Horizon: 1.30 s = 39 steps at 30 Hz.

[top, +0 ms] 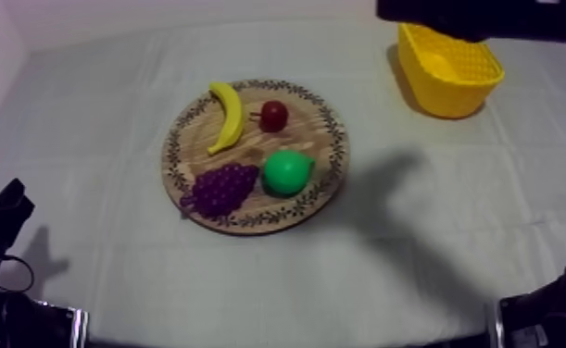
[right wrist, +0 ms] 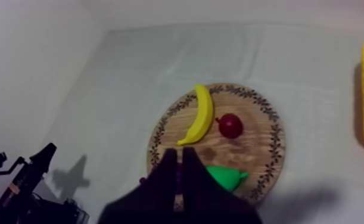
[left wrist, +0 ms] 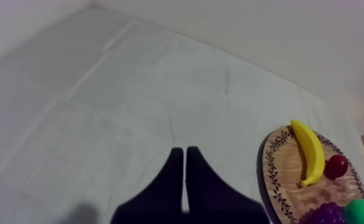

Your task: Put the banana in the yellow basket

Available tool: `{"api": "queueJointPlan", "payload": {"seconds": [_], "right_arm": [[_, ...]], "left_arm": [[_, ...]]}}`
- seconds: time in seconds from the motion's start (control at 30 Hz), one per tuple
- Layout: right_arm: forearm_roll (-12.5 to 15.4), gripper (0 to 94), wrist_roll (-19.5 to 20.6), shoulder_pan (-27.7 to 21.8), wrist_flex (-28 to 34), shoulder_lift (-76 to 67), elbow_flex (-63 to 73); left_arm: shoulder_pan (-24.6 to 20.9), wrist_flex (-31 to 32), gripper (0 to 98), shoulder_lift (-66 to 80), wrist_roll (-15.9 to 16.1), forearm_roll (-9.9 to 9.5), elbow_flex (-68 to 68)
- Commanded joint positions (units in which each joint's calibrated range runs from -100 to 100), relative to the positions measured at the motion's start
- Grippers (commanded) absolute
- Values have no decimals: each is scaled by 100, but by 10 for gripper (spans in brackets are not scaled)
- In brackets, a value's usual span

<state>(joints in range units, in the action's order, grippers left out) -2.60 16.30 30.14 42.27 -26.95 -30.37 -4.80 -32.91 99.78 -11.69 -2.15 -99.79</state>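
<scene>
The banana (top: 228, 116) is found on the wooden board (top: 328, 125) at the middle of the tabletop, along the board's far left rim. The small red fruit (top: 273, 115) is set just beside it. The grapes (top: 220, 190) and the pear (top: 287, 172) are placed along the board's near rim. The yellow basket (top: 453, 93) is stood near the tabletop's far right corner, well apart from the board.

The right gripper (right wrist: 179, 152) is held high beyond the board's far side, near the basket, with its fingers pressed together on nothing. The left gripper (left wrist: 185, 150) is likewise closed on nothing, over bare cloth to the left of the board.

No grasp has been made, so the whole carry is judged to be ahead. If the right fingers are not spread before they are lowered, the banana is likely to be shoved across the board rather than taken. The red fruit could be knocked or pinched along with it, since so little room is left between them. If the curved, smooth banana is gripped near one tip, it could be swung or dropped. Its length could also be caught on the basket's rim if it is released too low.
</scene>
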Motion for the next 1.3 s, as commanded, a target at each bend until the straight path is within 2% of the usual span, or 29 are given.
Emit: {"api": "queueJointPlan", "payload": {"seconds": [0.0, 0.1, 0.33, 0.6, 0.7, 0.97, 1.03, 1.13, 1.27], "right_arm": [[-184, 16, 159, 160, 2, 496, 149], [-430, 16, 374, 362, -19, 951, 369], [-719, 18, 670, 651, -116, 1840, 780], [-1029, 106, 1013, 789, -464, 2550, 855], [-1075, 193, 1043, 806, -619, 2646, 822], [-1279, 606, 1162, 783, -747, 2824, 958], [-1328, 678, 1190, 747, -774, 2865, 1001], [-1347, 720, 1184, 691, -809, 2922, 1057], [-1416, 704, 1204, 663, -857, 3040, 1096]], "left_arm": [[-1, 0, 1, 5, 1, -3, 1], [-1, 0, 1, 5, 2, -3, 1], [-1, 0, 1, 5, 2, -3, 1], [-1, 0, 1, 5, 0, -3, 1], [-1, 0, 1, 5, 0, -3, 1], [-1, 0, 1, 5, -1, -3, 1], [-1, 0, 1, 5, -1, -3, 1], [-1, 0, 1, 5, -1, -3, 1], [-1, 0, 1, 5, -1, -3, 1]]}}
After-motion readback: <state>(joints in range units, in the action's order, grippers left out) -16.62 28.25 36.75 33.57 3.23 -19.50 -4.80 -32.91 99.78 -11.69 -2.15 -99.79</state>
